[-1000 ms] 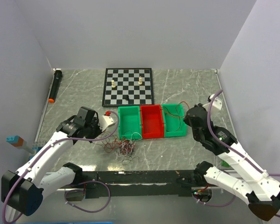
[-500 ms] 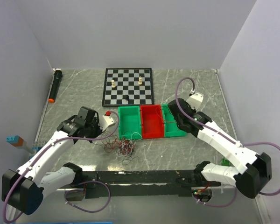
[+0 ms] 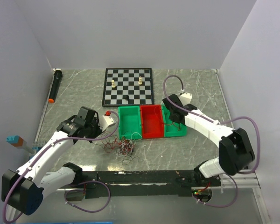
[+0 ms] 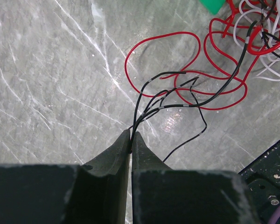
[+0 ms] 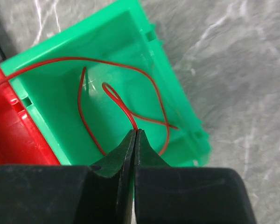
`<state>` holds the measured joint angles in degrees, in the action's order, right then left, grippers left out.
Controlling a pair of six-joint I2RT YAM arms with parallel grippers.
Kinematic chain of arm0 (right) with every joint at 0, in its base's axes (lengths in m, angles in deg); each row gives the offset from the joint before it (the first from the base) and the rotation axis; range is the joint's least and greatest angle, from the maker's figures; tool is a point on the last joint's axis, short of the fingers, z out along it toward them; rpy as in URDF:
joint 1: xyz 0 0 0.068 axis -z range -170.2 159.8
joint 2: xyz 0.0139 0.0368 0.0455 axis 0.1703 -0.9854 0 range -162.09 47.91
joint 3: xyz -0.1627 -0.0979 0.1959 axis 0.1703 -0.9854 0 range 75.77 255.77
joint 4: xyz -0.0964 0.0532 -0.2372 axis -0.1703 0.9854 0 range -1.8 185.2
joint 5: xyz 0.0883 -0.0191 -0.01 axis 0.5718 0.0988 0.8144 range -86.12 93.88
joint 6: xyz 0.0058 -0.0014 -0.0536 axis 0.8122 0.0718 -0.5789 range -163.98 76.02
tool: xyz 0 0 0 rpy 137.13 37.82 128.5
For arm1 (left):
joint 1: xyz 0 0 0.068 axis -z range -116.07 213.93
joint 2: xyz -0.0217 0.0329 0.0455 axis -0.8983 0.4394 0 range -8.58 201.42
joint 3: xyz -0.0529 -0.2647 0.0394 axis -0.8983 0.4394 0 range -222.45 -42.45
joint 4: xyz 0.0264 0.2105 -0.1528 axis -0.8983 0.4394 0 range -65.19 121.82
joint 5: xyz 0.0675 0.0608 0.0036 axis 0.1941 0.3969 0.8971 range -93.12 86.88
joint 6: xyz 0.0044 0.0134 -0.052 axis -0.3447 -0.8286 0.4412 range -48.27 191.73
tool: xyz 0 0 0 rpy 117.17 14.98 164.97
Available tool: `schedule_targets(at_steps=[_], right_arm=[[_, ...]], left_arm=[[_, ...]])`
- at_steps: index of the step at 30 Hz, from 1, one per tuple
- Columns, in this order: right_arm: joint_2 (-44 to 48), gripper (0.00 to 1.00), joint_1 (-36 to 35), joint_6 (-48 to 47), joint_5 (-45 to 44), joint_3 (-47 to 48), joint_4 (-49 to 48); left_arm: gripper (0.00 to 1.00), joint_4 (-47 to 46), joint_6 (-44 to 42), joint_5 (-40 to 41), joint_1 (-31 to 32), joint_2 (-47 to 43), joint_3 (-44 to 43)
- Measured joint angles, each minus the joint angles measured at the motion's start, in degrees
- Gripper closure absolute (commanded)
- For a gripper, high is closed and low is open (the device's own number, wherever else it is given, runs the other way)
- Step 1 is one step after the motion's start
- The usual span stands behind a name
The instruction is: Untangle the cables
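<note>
The cables [image 3: 123,145] lie as a small tangle of red, black and white wires on the marble table, just in front of the left green bin [image 3: 121,126]. My left gripper [image 4: 131,140] is shut on a few black wires [image 4: 151,100] that run from the jaws to the tangle; red loops [image 4: 210,100] and white wires [image 4: 275,70] lie beyond. My right gripper [image 5: 136,132] is shut on a red wire [image 5: 121,105] that curls inside the right green bin [image 5: 51,112]. In the top view it hangs over that bin [image 3: 181,133].
A red bin [image 3: 151,133] sits between the two green ones. A chessboard [image 3: 128,86] with a few pieces lies behind them. A black marker with an orange tip [image 3: 54,85] lies by the left wall. The black rail [image 3: 140,177] runs along the near edge.
My right arm has swung in from the right side and now reaches over the right green bin. The left arm and the tangle have not moved.
</note>
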<state>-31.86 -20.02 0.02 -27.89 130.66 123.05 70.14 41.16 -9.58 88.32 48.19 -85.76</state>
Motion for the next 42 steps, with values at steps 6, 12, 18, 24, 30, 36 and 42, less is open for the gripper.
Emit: schedule_targets(at_steps=[6,12,18,24,30,36,42], right_arm=[[-6.9,0.77,1.8,-0.8,4.1,1.7,-2.0],[-9.9,0.67,3.4,-2.5,7.9,3.0,-4.1],[-12.4,0.46,3.4,-3.2,9.5,3.8,-5.3],[-10.6,0.25,3.4,-4.1,9.0,3.8,-4.8],[-3.8,0.24,3.4,-5.2,8.9,4.1,-4.3],[-0.1,0.26,3.4,-6.1,8.9,5.2,-4.4],[4.0,0.26,2.0,-8.6,10.5,2.8,-7.3]], left_arm=[[0.9,0.0,0.0,0.0,0.0,-0.5,0.0],[0.9,0.1,0.0,0.0,0.0,-0.7,0.0],[0.89,0.1,0.0,0.0,0.0,-0.7,0.0],[0.89,0.1,0.0,0.0,0.0,-0.7,0.0],[0.89,0.1,0.0,0.0,0.0,-0.6,0.0],[0.89,0.1,0.0,0.0,0.0,-0.6,0.0],[0.89,0.1,0.0,0.0,0.0,-0.6,0.0]])
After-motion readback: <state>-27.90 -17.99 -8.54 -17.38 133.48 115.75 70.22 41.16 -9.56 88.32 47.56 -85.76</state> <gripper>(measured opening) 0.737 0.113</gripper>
